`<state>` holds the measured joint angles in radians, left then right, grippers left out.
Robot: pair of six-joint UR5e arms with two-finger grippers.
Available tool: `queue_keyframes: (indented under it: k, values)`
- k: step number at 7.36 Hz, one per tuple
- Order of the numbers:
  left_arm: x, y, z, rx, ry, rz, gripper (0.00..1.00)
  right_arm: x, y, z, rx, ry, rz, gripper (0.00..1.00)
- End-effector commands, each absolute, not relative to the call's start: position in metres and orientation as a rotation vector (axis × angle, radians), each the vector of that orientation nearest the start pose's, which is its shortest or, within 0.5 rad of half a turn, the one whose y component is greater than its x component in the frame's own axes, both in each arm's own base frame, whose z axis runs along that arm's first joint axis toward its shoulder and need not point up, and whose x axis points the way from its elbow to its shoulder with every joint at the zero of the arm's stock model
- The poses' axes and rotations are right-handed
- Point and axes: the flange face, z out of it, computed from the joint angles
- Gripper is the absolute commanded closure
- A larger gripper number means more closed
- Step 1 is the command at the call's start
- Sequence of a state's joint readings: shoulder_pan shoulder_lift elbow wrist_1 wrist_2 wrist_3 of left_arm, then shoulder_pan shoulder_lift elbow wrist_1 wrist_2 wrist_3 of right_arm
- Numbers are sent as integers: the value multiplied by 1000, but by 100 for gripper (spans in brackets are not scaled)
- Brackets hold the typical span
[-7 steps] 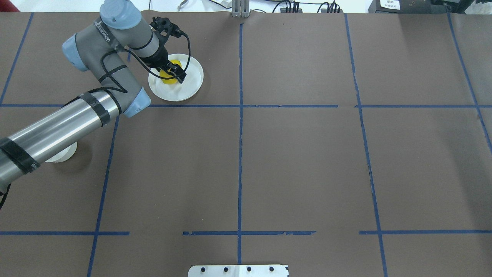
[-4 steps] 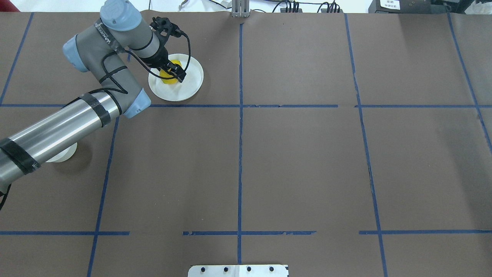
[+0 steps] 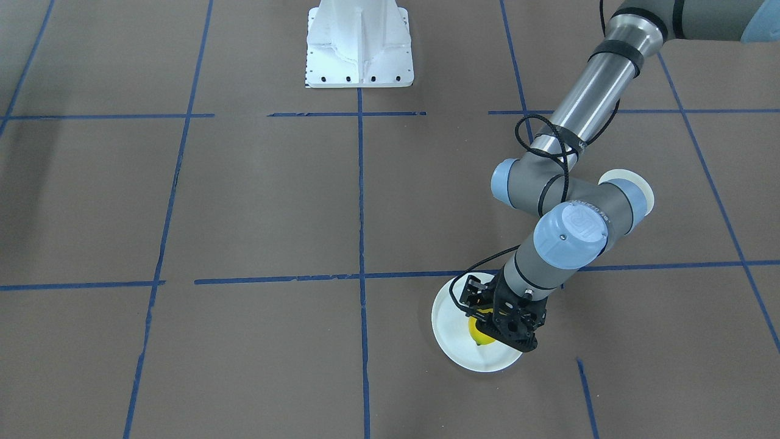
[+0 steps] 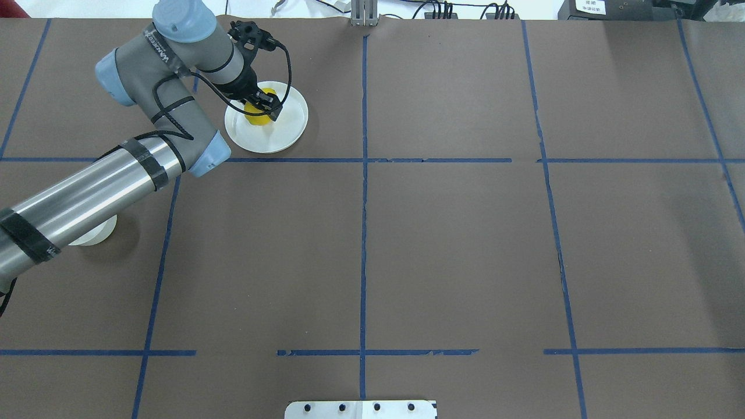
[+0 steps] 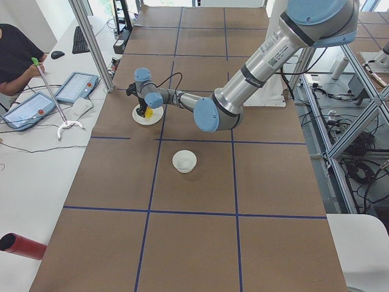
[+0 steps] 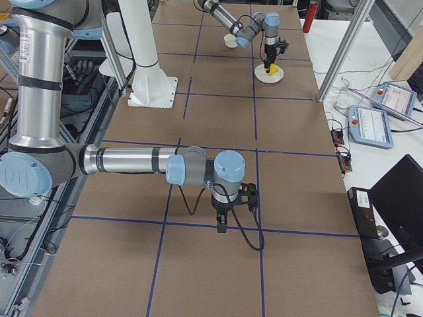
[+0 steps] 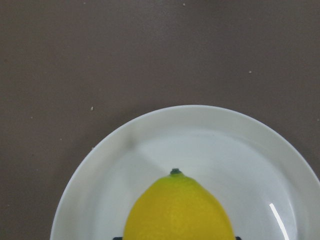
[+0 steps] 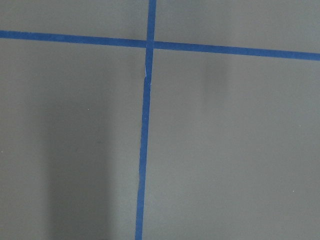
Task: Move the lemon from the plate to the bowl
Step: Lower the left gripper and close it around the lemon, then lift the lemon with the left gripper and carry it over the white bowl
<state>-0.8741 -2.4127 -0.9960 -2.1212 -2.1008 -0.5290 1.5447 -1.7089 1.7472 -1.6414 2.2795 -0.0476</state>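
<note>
The yellow lemon (image 4: 255, 115) is over the flat white plate (image 4: 288, 125) at the far left of the table. My left gripper (image 4: 265, 110) is shut on the lemon, with a finger on each side. In the left wrist view the lemon (image 7: 177, 210) fills the lower middle, its dark tip pointing up, with the plate (image 7: 210, 140) beneath it. The small cream bowl (image 4: 93, 234) stands near the left edge, half hidden under my left arm, and shows whole in the exterior left view (image 5: 184, 161). My right gripper (image 6: 223, 228) hangs over bare table; I cannot tell whether it is open or shut.
Brown paper with a blue tape grid (image 4: 364, 233) covers the table. The white robot base (image 3: 359, 46) stands at the near edge. Operators' tablets (image 5: 36, 103) and a red cylinder (image 5: 18, 245) lie on a side bench beyond the far edge.
My left gripper has shifted slightly toward the top of the overhead view with the lemon between its fingers. The plate and bowl have not moved.
</note>
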Motion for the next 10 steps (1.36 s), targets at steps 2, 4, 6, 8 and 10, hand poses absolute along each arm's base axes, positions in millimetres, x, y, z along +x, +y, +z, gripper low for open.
queue_keyframes:
  k: [2,4,6,8,10]
  values:
    - [404,-625,320,335,848,348,87,57,-432,647,-23,-709,-59,0]
    - [349,-558,346,332,827,375,88,57,-432,647,-23,-709,-59,0]
    - [282,-478,423,276,764,419,88,57,-432,647,-23,-709,-59,0]
    - [252,-441,475,253,733,466,87,57,-432,647,-23,-709,-59,0]
    - [251,-439,491,272,742,472,85,57,-432,647,-23,-709,-59,0]
